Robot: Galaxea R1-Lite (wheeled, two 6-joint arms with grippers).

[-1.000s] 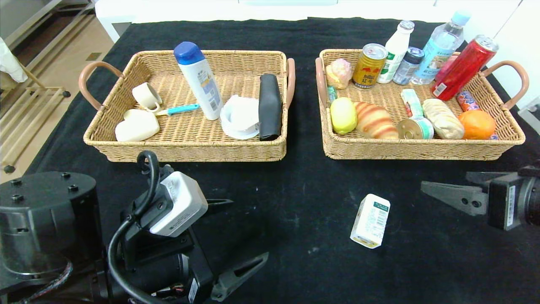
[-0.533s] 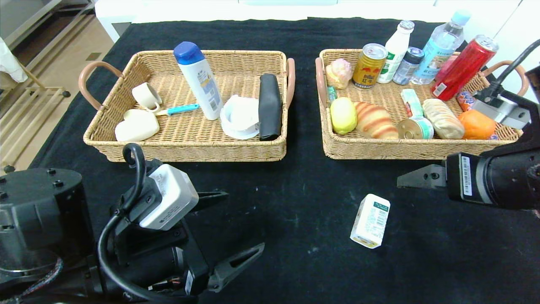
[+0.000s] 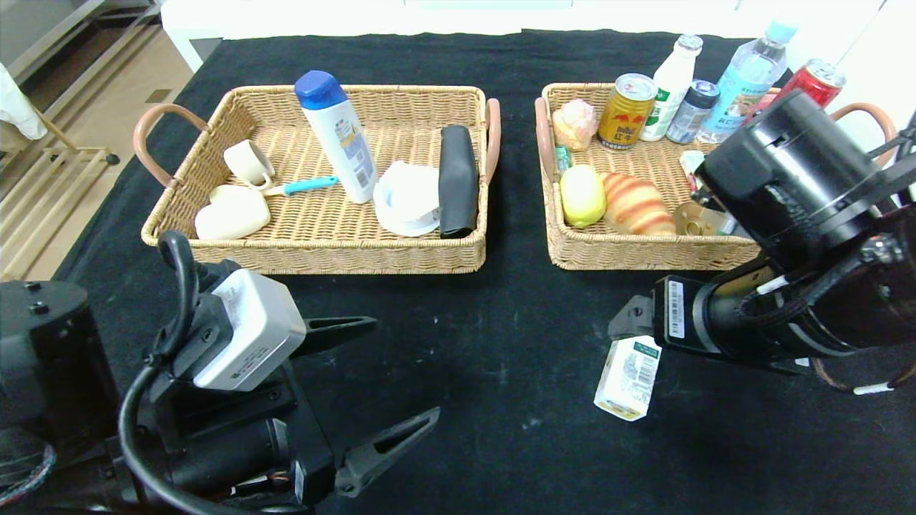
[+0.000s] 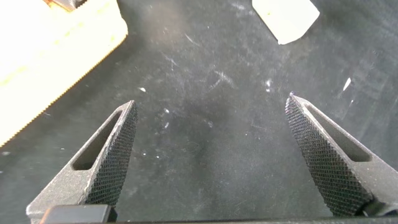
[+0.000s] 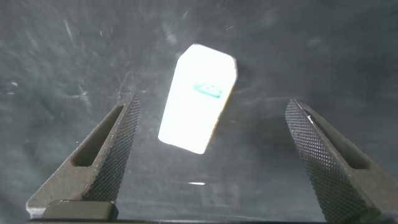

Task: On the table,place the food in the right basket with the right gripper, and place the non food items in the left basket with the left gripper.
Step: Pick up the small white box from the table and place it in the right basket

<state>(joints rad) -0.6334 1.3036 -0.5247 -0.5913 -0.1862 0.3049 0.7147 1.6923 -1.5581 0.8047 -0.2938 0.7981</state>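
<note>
black cloth covers the counter, and on it lies the last stray food, the white carton with its green label. a second ago the right tool waited far off at the counter's right edge; it has since swung in over the right basket's front corner and now hangs above the carton's top end, spread to its widest and holding nothing. its wrist view shows the carton lying between the two fingers. lemon and croissant already sit in that basket, shampoo bottle and glasses case in the left basket. the left tool idles wide open, empty, near the counter's front. only a descent and a pinch seem to remain.
</note>
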